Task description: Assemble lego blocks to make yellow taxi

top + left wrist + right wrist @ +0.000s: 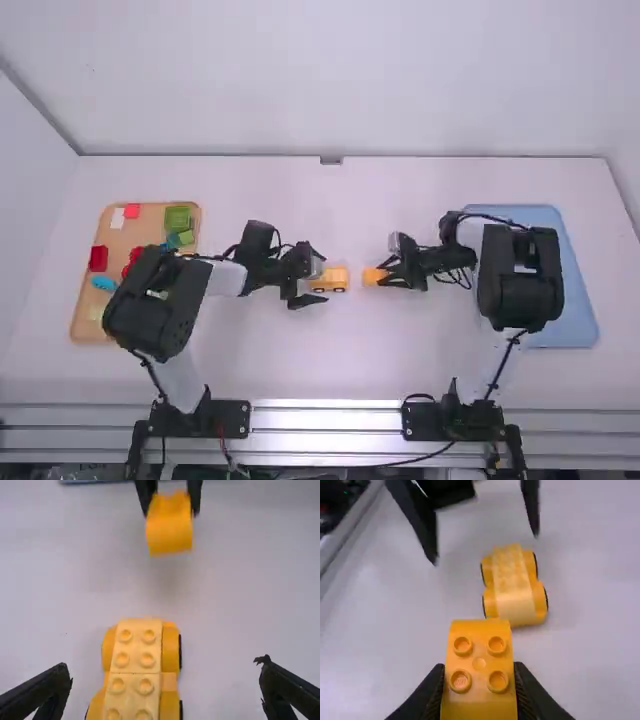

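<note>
My left gripper point(314, 282) stands open over the left end of the yellow car base point(331, 279) on the table. In the left wrist view the car base point(136, 652), with pale studded bricks on top and black wheels, lies between the spread fingers of the left gripper point(165, 669), touching neither. To its right in the high view, my right gripper point(384, 272) is shut on an orange-yellow block point(373, 276). This block point(479, 652) shows several studs in the right wrist view, held by the right gripper point(479, 675) above the table, apart from the car base.
A wooden tray point(85, 312) at the left holds a red block point(98, 258), a green block point(178, 218), a blue piece point(104, 283) and others, partly under the left arm. A blue tray point(575, 300) lies at the right, partly beneath the right arm.
</note>
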Motion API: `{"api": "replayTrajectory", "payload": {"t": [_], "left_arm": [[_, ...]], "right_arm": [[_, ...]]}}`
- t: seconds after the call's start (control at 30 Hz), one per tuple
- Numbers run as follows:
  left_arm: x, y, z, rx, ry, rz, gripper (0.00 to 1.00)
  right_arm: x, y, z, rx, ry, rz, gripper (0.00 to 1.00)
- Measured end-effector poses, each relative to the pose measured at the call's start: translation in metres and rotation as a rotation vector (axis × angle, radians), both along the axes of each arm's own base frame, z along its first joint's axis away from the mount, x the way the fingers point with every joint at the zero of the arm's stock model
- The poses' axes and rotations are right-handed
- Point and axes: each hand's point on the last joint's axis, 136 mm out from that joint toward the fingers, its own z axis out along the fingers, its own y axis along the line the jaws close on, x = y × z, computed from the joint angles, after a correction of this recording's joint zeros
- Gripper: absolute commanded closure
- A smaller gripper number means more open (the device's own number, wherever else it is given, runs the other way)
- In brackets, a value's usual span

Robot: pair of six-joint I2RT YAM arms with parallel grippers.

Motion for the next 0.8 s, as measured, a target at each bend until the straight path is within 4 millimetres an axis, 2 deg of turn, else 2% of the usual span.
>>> {"api": "replayTrajectory", "payload": {"t": [0.2,0.3,0.4,0.57,0.63,0.8], "left_arm": [[0.010,-0.001,-0.021,0.004,-0.010,0.024,0.01],[0.016,-0.002,-0.028,-0.013,-0.012,0.043,0.01],[0.018,-0.005,-0.032,-0.036,-0.007,0.042,0.01],[0.014,-0.006,-0.043,-0.045,0.028,0.040,0.00],[0.013,-0.006,-0.044,-0.044,0.037,0.039,0.04],[0.013,-0.007,-0.044,-0.046,0.035,0.040,0.24]], "right_arm": [[0.006,0.013,0.048,0.022,-0.221,0.088,0.83],[0.007,0.018,0.057,0.048,-0.269,0.101,0.83],[0.016,0.027,0.051,0.070,-0.355,0.107,0.82],[0.023,0.048,0.029,0.087,-0.413,0.091,0.82],[0.025,0.056,0.023,0.092,-0.409,0.073,0.82],[0.027,0.071,0.014,0.087,-0.343,0.013,0.84]]}}
